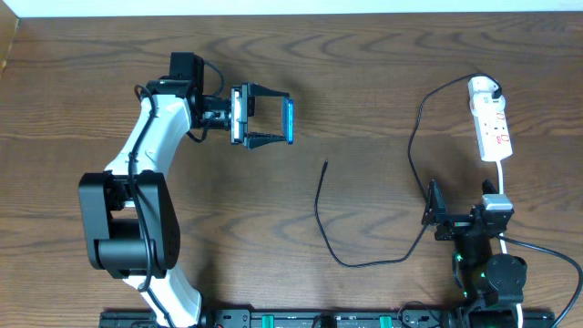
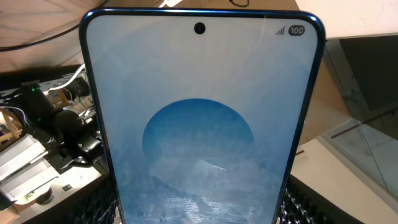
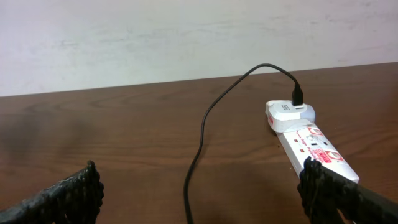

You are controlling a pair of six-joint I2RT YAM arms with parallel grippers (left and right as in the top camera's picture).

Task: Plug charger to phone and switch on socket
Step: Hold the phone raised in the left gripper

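Charger (image 1: pixel 319 205): thin black cable lying loose on the table (image 1: pixel 364 73). It runs from the white plug (image 3: pixel 289 113) on the socket (image 1: pixel 492 123), loops down in front of the right arm, then curls back up. The connector tip (image 1: pixel 326 164) lies free mid-table, well apart from both arms, touching nothing.

Handling guess: very light and floppy, so the cable will drag and twist. Best taken on the stiff connector body just behind the tip, not on the cord. The tip is small, flat on the wood and easy to knock away.

Phone (image 1: pixel 290 120): off the table, clamped by its long edges in the left end effector (image 1: pixel 278 118). The screen (image 2: pixel 199 124) is lit blue and faces the wrist camera. It's a slim glass slab, likely slick and fragile, and the side grip looks fine. I can't see the charging port from here.

Right end effector (image 1: pixel 430 211): fingers spread wide and holding nothing, raised above the table. The cable passes just in front of it and the socket is beyond.

Socket: small white strip with red marks at the far right of the table. Light, so it may slide when the switch is pressed. Can't tell the switch position.

Table: dark wood grain, flat, matte, otherwise bare. There's a pale wall (image 3: pixel 186 37) behind it. Benches and gear show past the phone, blurred.
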